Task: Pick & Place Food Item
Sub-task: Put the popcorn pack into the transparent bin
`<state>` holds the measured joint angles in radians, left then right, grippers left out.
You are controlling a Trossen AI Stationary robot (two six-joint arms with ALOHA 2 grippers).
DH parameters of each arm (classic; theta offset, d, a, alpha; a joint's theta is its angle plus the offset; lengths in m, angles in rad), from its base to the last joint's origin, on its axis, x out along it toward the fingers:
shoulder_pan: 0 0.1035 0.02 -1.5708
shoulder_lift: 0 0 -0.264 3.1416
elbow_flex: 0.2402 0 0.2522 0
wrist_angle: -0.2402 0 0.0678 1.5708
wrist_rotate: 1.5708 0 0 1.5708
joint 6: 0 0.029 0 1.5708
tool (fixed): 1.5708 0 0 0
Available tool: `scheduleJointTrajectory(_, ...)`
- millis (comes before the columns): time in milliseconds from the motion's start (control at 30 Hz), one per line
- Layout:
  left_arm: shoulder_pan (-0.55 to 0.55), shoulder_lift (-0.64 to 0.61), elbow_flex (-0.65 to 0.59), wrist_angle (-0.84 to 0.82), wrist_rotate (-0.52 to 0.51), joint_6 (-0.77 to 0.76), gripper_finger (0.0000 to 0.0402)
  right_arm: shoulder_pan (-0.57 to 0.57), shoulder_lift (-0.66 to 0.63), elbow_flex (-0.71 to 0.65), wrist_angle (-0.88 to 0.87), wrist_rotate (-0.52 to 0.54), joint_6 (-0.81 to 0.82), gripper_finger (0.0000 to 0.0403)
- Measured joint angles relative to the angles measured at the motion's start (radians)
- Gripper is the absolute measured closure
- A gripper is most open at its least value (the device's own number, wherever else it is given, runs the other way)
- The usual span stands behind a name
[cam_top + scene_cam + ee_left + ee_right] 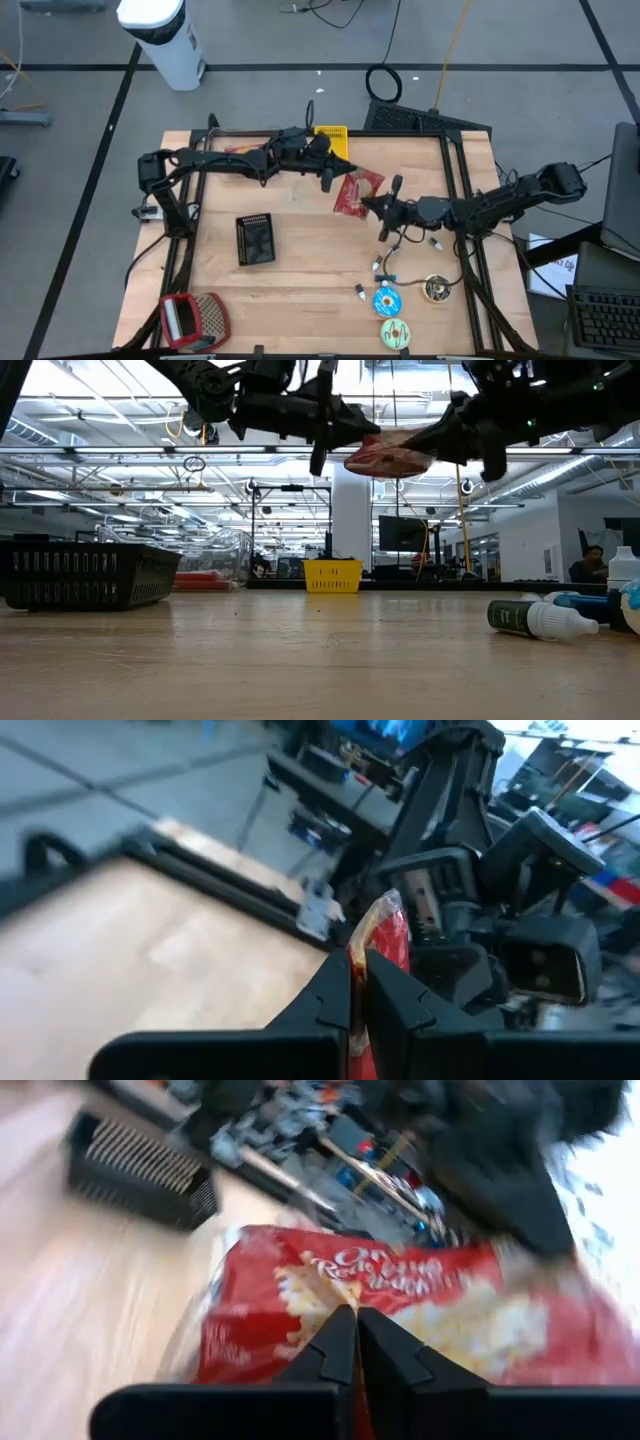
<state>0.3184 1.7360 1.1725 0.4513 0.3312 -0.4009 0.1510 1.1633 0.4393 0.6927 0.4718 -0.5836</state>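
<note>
1. Popcorn bag (356, 193), red with white lettering, hangs in the air above the wooden table (300, 270), near the table's middle and toward its far edge; the low view shows it well clear of the surface.
2. Left gripper (328, 176) meets the bag from the left arm's side; its two fingers are pressed together on one edge of the bag, as the left wrist view shows, with the red film pinched between them.
3. Right gripper (381, 210) meets the bag from the opposite side; its fingers are likewise clamped on the bag's edge, and the bag's printed face fills the right wrist view just past the fingertips.
4. Bag thus spans the gap between both grippers, held by each at once.
5. Black basket (255, 240) sits on the table nearer the left arm, well apart from the bag.
6. Small bottles (385, 265) and round colourful items (388, 301) lie near the front right of the table; a red object (192, 318) rests at the front left corner.
</note>
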Motion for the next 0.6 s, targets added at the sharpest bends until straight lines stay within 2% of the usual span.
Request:
scheduleJointTrajectory(133, 0.001, -0.061, 0.0, -0.056, -0.081, 0.135, 0.0394, -0.034, -0.008, 0.003, 0.017, -0.014, 0.208, 0.0372)
scheduleJointTrajectory(300, 0.004, -0.156, 0.001, -0.178, -0.274, 0.277, 0.0394, -0.095, -0.011, -0.001, -0.019, -0.158, 0.371, 0.0319)
scheduleJointTrajectory(467, -0.001, -0.248, 0.001, -0.352, -0.457, 0.314, 0.0394, -0.156, -0.011, -0.001, -0.055, -0.189, 0.408, 0.0264)
scheduleJointTrajectory(600, -0.012, -0.322, -0.02, -0.422, -0.658, 0.314, 0.0394, -0.184, -0.012, -0.001, -0.089, -0.187, 0.408, 0.0235)
